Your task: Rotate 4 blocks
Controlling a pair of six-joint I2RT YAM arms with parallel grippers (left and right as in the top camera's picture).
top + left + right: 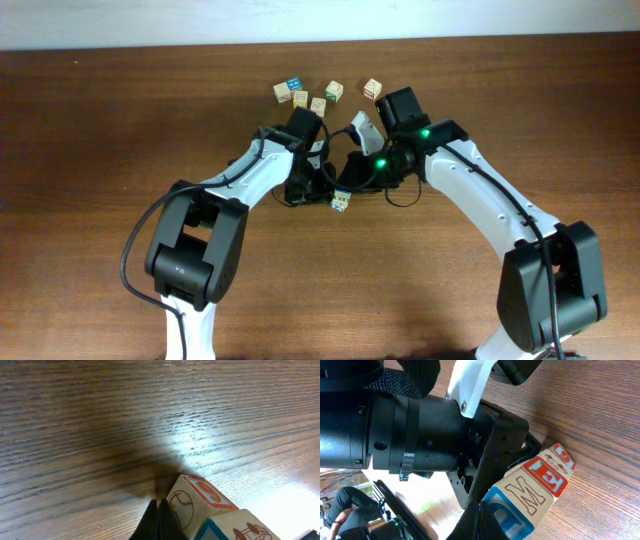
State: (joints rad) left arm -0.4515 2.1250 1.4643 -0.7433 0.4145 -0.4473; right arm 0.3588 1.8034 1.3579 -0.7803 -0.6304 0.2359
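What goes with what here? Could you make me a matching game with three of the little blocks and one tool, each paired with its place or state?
Things:
1. blue-and-white block
2. red-print block
3. baseball block
4. left tool

Places or states:
a. shut
b. right end of the loose row of blocks
c. right beside the left tool's tips
d. second from the left in that row

Pairs: 1-d, 2-b, 3-c, 4-a
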